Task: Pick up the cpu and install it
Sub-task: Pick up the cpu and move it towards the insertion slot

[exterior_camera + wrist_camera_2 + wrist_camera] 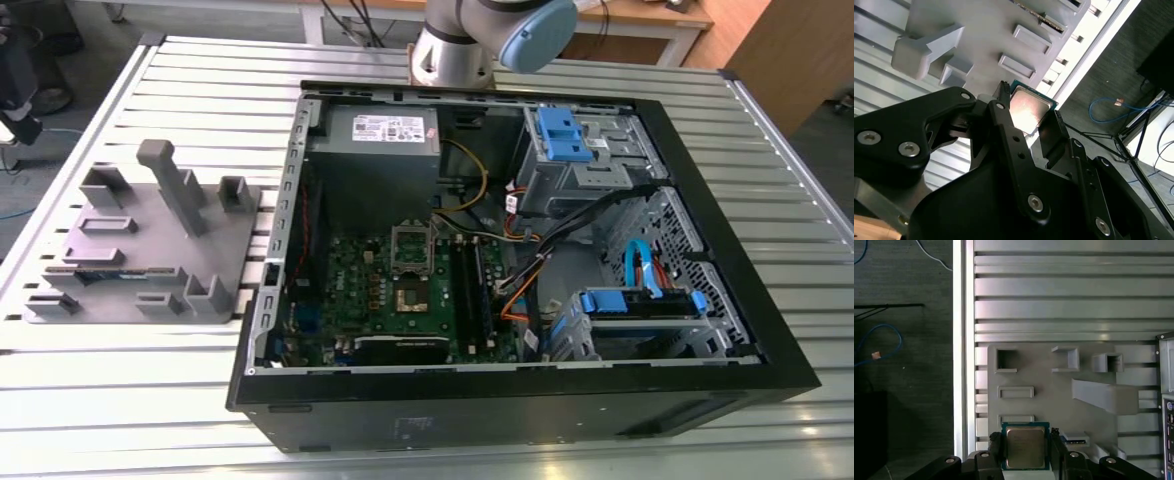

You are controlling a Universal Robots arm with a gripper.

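The cpu [1025,446] sat, metal top showing, between the jaws of the gripper [1026,448], which were clenched on its two opposite edges in both wrist views. Beyond it lay the grey tray [1054,400] on the slatted counter [1069,285]. In the exterior view the tray stood at nine o'clock of the open computer case [534,395].

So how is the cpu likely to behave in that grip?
The cpu looks thin, flat and metal-topped: probably stiff and light. Its shiny top looks smooth, and the gripper pinches only two opposite edges, so it might slip or twist. The thin green rim seems fragile.
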